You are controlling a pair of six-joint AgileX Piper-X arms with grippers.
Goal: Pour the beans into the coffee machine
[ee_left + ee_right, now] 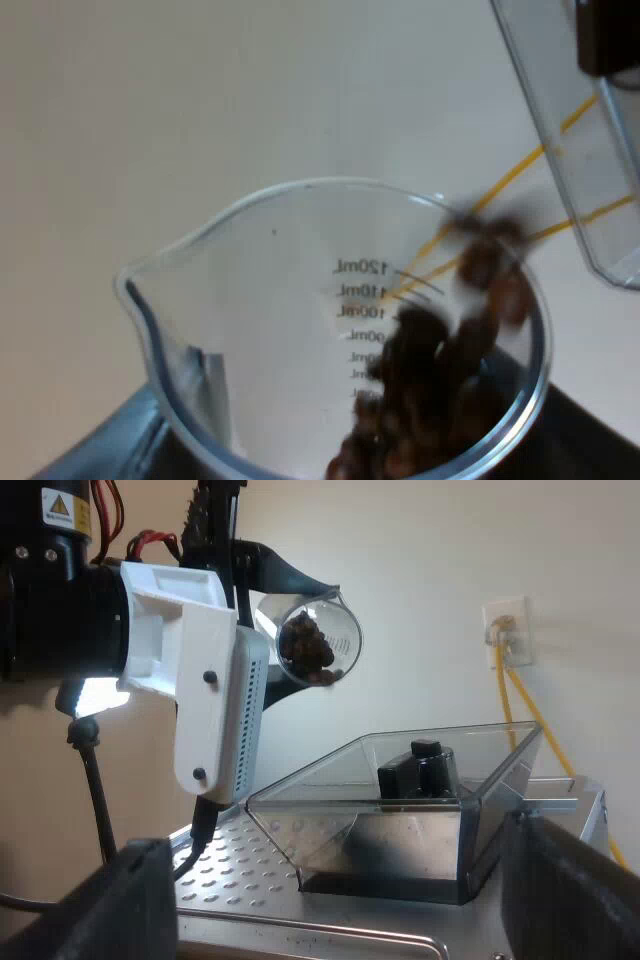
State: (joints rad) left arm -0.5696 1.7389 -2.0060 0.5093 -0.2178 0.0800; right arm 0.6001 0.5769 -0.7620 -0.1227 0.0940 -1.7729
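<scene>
One measuring glass [300, 330], one clear hopper [400, 780], two grippers. The left gripper [345, 445] pinches the measuring glass, tipped on its side, with brown beans [440, 370] lying along its wall up to the rim. That arm holds it high, over the hopper's edge. The hopper sits open on the machine [240, 875]. The right gripper [335, 880] is spread wide and holds nothing, with the hopper just ahead.
</scene>
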